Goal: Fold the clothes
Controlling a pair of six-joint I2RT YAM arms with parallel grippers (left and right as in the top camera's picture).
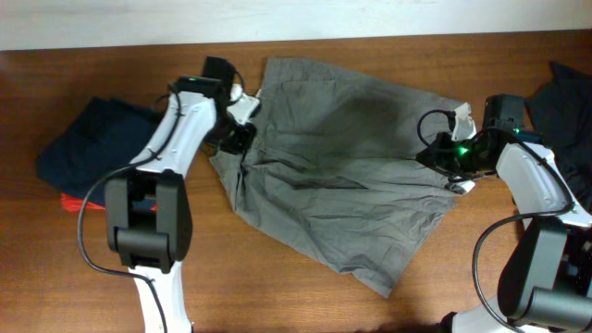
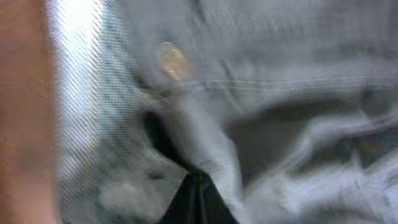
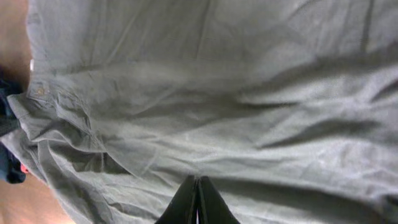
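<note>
Left end effector (image 1: 239,139) pinches shorts (image 1: 342,176) waistband edge.

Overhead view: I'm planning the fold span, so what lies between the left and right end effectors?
Only the wrinkled grey fabric garment, spread across the brown wooden table; the overhead view shows this.

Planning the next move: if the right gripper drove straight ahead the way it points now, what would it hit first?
The grey shorts. The right gripper looks shut above the cloth, and fabric fills everything ahead of it. Depth is unclear, but nothing else seems to come first.
</note>
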